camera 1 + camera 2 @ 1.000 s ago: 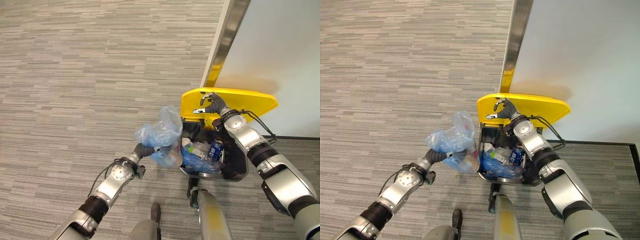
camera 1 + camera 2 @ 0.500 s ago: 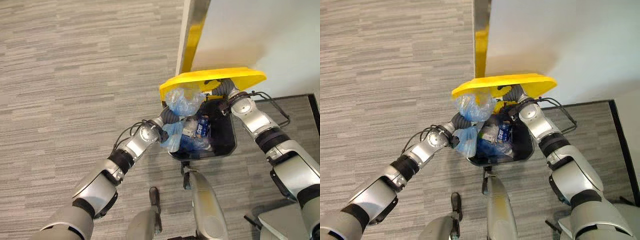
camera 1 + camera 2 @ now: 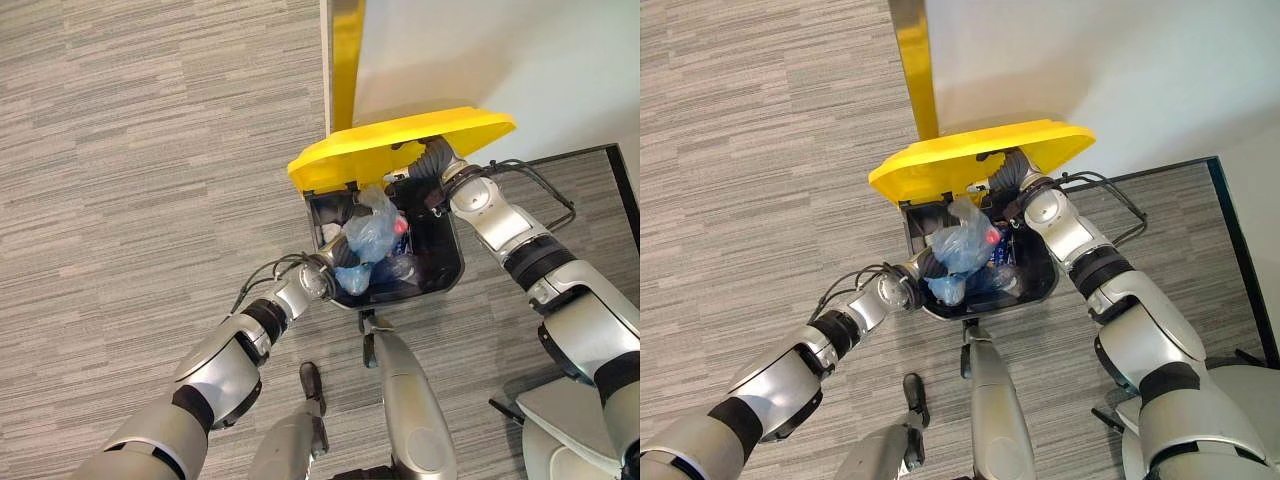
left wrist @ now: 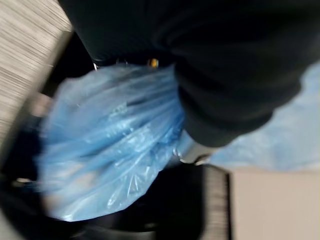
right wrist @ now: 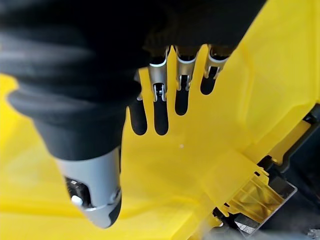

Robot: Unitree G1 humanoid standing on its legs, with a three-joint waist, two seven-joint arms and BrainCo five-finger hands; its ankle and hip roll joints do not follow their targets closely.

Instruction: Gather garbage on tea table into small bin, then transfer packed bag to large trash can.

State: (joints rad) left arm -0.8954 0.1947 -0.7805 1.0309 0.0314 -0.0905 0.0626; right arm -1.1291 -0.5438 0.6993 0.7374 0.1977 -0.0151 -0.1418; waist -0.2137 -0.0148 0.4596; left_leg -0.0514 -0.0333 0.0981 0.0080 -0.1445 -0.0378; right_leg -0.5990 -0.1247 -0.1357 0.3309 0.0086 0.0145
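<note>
A black large trash can (image 3: 452,272) stands against the wall with its yellow lid (image 3: 400,145) tipped up. My right hand (image 5: 159,85) lies under the lid, open, its straight fingers flat against the yellow underside. A crumpled blue plastic bag (image 3: 370,232) of garbage sits inside the can's mouth, above other trash. My left hand (image 3: 333,270) reaches over the can's near rim and is shut on the bag's lower part. In the left wrist view the blue bag (image 4: 110,150) bulges right beside the hand's dark cover (image 4: 225,65), over the can's dark inside.
A white wall (image 3: 500,50) with a yellow-and-metal vertical strip (image 3: 345,60) rises just behind the can. Grey striped carpet (image 3: 150,150) spreads to the left. A dark floor border (image 3: 590,155) runs along the right. Bottles and wrappers (image 3: 400,228) lie in the can.
The camera has moved closer to the can. My left hand carried the blue bag from left of the can over the rim and down into it. My right hand kept the lid up.
</note>
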